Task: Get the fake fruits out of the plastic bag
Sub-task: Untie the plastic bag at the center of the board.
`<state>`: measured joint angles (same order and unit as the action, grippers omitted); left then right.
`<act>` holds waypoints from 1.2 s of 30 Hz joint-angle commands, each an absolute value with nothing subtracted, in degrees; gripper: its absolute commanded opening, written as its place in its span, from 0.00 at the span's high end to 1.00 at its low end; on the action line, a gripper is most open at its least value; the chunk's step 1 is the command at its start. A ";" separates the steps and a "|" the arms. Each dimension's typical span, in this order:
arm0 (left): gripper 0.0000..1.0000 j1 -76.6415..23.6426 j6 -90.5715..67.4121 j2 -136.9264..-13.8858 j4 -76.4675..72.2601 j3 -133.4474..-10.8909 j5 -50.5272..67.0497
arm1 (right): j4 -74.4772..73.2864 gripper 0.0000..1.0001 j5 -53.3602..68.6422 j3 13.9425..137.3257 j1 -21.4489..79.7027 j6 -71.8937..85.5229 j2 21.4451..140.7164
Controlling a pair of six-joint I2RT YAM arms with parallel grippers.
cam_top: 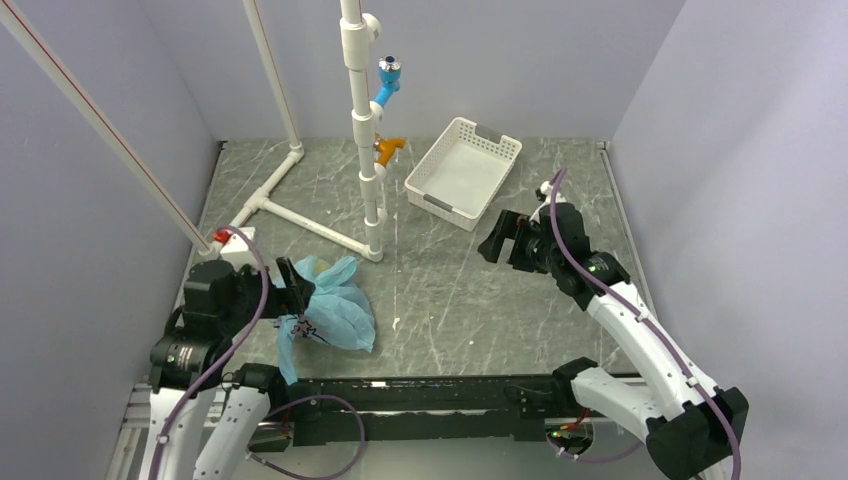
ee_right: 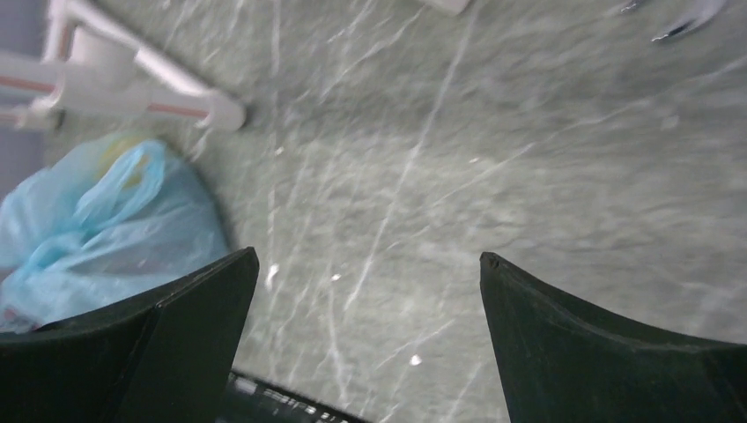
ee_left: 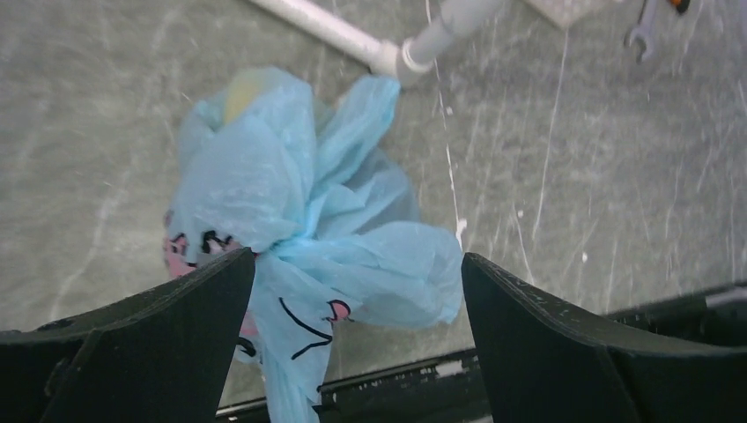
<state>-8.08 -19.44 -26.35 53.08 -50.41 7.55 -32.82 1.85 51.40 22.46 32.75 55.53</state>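
Note:
The light-blue plastic bag lies bunched on the table at the near left, its mouth twisted together. A yellow fake fruit shows through the film at the bag's far end; the other fruits are hidden. My left gripper is open, its black fingers hovering above the bag without pinching it. My right gripper hovers open over bare table at the middle right, with nothing between its fingers. In the right wrist view the bag sits at the far left.
A white perforated basket stands at the back right. A white pipe frame rises from the table behind the bag, its foot close to the bag. A wrench lies near the basket.

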 commanded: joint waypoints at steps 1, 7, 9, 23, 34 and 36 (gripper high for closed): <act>0.08 -8.26 -20.42 -28.56 50.64 -47.30 18.48 | -19.24 0.00 16.77 47.78 22.59 34.99 53.83; 0.01 -8.35 -20.99 -32.14 51.89 -46.28 15.33 | -16.59 0.00 29.77 50.13 22.70 30.14 61.78; 0.01 -8.31 -20.36 -32.53 52.52 -47.83 12.97 | -12.55 0.00 36.32 48.96 25.28 29.33 64.19; 0.06 -8.34 -30.57 -34.37 53.48 -47.55 -2.60 | 22.78 0.04 2.10 45.80 63.10 15.87 76.35; 0.02 -8.35 -30.56 -25.31 50.84 -44.03 -3.12 | 30.45 0.25 5.48 58.48 69.06 8.36 97.06; 0.01 -8.54 -30.84 -25.25 51.21 -44.01 -3.60 | 29.64 0.29 4.49 59.43 69.20 8.65 97.92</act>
<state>-8.19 -29.56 -24.99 52.53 -44.12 -1.65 25.04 4.75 54.85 68.47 10.96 96.99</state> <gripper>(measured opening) 0.985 0.744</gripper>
